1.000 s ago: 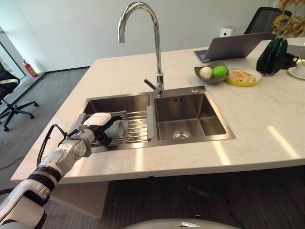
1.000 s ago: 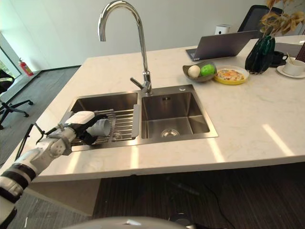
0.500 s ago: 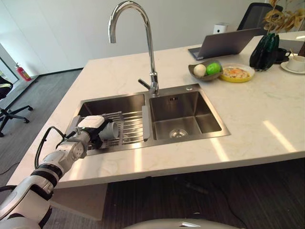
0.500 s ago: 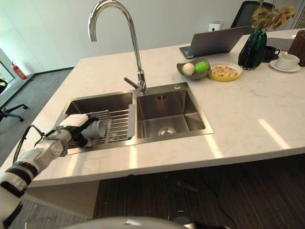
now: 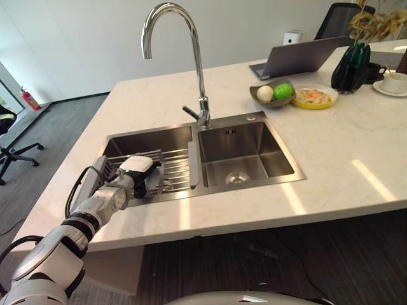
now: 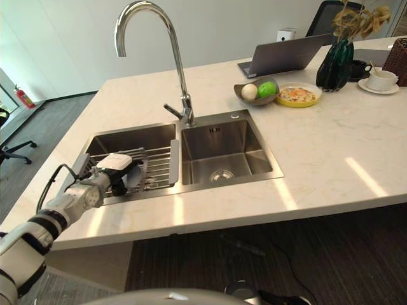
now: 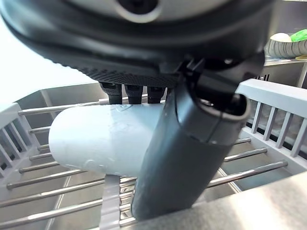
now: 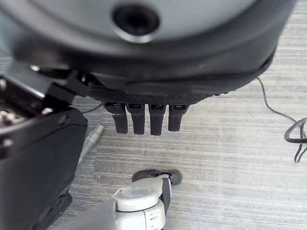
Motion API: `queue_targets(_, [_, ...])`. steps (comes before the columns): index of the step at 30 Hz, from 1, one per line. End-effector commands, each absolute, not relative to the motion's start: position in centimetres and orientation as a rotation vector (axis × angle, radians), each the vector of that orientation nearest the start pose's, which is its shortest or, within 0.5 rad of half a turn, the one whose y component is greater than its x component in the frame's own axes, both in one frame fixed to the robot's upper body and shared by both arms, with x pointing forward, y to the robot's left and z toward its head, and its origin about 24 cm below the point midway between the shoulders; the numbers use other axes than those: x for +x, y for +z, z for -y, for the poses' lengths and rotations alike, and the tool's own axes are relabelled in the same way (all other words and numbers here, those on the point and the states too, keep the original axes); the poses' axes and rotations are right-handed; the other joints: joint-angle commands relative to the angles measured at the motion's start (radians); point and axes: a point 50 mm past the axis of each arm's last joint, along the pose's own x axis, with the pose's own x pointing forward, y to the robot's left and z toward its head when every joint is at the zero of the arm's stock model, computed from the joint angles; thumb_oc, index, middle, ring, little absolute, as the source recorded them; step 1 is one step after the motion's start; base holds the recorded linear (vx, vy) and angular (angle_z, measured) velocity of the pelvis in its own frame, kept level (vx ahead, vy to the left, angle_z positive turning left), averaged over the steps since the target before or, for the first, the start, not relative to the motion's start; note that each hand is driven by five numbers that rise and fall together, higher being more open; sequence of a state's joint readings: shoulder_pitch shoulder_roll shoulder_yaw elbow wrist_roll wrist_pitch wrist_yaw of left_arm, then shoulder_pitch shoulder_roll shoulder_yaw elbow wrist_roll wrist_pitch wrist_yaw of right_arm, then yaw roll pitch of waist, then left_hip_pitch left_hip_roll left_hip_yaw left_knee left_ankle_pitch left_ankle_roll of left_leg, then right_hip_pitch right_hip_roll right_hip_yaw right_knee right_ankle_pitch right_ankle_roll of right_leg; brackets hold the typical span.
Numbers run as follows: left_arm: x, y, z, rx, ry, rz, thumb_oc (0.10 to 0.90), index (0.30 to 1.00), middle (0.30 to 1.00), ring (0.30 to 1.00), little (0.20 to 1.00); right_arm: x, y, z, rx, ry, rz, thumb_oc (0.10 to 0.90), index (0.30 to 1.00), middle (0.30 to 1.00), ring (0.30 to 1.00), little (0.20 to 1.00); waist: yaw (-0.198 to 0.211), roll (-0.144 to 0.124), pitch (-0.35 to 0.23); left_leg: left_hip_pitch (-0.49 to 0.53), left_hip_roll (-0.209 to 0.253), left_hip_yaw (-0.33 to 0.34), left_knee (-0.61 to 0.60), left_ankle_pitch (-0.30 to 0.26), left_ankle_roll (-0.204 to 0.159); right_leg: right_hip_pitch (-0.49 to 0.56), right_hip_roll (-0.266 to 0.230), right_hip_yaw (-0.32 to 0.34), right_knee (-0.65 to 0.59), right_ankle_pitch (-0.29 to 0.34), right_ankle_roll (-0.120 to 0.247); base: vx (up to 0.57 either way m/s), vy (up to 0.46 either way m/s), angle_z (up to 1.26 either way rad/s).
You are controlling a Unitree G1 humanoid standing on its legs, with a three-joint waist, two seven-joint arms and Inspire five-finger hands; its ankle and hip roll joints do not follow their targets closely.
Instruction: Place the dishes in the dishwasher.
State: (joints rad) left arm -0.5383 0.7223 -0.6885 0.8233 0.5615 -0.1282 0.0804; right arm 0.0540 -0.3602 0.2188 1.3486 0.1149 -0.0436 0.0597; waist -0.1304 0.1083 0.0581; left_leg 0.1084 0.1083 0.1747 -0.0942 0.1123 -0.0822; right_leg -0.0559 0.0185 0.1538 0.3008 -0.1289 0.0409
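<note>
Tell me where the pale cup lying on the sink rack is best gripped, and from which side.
Around its round body, mid-length, from above. The cup lies on its side across the rack bars, so the curved wall faces up. The left hand is open around it, thumb opposite fingers.

Pale grey cup (image 7: 100,139), steel sink (image 5: 254,155), cream marbled counter (image 5: 331,152), yellow plate (image 5: 314,97).

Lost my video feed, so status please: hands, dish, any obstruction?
Left hand open around pale cup, lying sideways over the sink's drying rack. Right hand hanging open above the floor. Nothing blocking the cup.
</note>
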Motion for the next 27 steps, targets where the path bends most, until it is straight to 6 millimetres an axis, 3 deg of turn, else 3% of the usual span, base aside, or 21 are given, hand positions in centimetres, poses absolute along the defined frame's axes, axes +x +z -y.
queue_targets(1, [34.6,6.7,-27.5,1.593,-0.212,-0.214,0.8,0.9,0.9,0.9,0.9,6.2,-15.6,27.6,-0.392,-0.015,-1.335,0.8,0.9,0.9,0.9,0.9,-0.026,-0.066,0.0,0.083,-0.064,-0.006,0.007,-0.11,0.003,0.186,-0.052,-0.002,-0.36,0.15,0.093,0.04,0.02,-0.05])
queue_targets(2, [34.4,6.3,-27.8,1.604,-0.232,-0.249,0.8,0.9,0.9,0.9,0.9,6.1,-15.6,27.7,-0.391,-0.016,-1.343,0.8,0.9,0.9,0.9,0.9,-0.027,-0.065,-0.002,0.089,-0.066,-0.008,0.007,-0.123,0.005,0.193,-0.054,-0.001,-0.364,0.141,0.095,0.04,0.018,-0.06])
queue_targets(3, [34.4,6.3,-27.7,1.604,-0.232,-0.249,0.58,0.571,0.571,0.571,0.571,6.1,-15.6,27.7,-0.391,-0.016,-1.343,0.8,0.9,0.9,0.9,0.9,-0.026,-0.065,-0.002,0.089,-0.066,-0.007,0.007,-0.123,0.005,0.193,-0.054,-0.001,-0.364,0.141,0.095,0.05,0.02,-0.05])
queue_targets(4, [34.3,5.9,-28.2,1.608,-0.228,-0.281,0.4,0.3,0.3,0.3,0.3,6.1,-15.6,27.7,-0.391,-0.013,-1.346,0.8,0.9,0.9,0.9,0.9,-0.027,-0.064,-0.002,0.09,-0.067,-0.007,0.007,-0.125,0.005,0.193,-0.054,0.0,-0.364,0.141,0.095,0.0,0.0,0.0])
queue_targets(9, [33.8,5.3,-29.4,1.624,-0.205,-0.351,0.4,0.3,0.3,0.3,0.3,6.1,-15.6,27.7,-0.401,-0.005,-1.352,0.8,0.9,0.9,0.9,0.9,-0.026,-0.066,-0.003,0.091,-0.067,-0.006,0.007,-0.127,0.006,0.194,-0.054,0.001,-0.365,0.142,0.094,0.0,0.0,0.0])
queue_targets(19, [33.6,7.0,-30.5,1.595,-0.091,-0.265,0.4,0.3,0.3,0.3,0.3,6.1,-15.6,27.5,-0.384,-0.014,-1.34,0.8,0.9,0.9,0.9,0.9,-0.013,-0.076,-0.001,0.082,-0.064,-0.011,0.007,-0.115,0.003,0.186,-0.052,-0.005,-0.36,0.149,0.092,-0.01,-0.004,0.0])
queue_targets(22, [33.7,9.5,-29.9,1.501,0.017,-0.066,0.4,0.3,0.3,0.3,0.3,6.1,-15.7,27.2,-0.369,-0.026,-1.319,0.8,0.9,0.9,0.9,0.9,-0.002,-0.083,-0.002,0.081,-0.066,-0.018,0.007,-0.117,0.002,0.189,-0.054,-0.01,-0.36,0.147,0.092,0.0,0.001,0.02])
queue_targets(23, [33.3,10.7,-29.5,1.389,0.09,0.038,0.4,0.3,0.3,0.3,0.3,5.9,-15.7,27.1,-0.359,-0.036,-1.315,0.8,0.9,0.9,0.9,0.9,0.004,-0.088,-0.004,0.078,-0.066,-0.022,0.007,-0.116,0.002,0.188,-0.055,-0.013,-0.359,0.145,0.091,0.01,0.003,0.05])
queue_targets(25, [32.9,11.2,-29.6,1.322,0.148,0.084,0.4,0.3,0.3,0.3,0.3,5.8,-15.8,27.1,-0.359,-0.037,-1.318,0.8,0.9,0.9,0.9,0.9,0.004,-0.09,-0.006,0.078,-0.066,-0.024,0.007,-0.117,0.001,0.189,-0.055,-0.014,-0.36,0.144,0.09,0.01,0.005,0.09])
queue_targets(27, [32.4,11.8,-29.8,1.12,0.264,0.134,0.4,0.3,0.3,0.3,0.3,5.3,-15.9,26.9,-0.355,-0.045,-1.33,0.8,0.9,0.9,0.9,0.9,0.01,-0.096,-0.008,0.077,-0.067,-0.028,0.007,-0.118,0.001,0.191,-0.057,-0.018,-0.361,0.144,0.088,0.01,0.001,0.06])
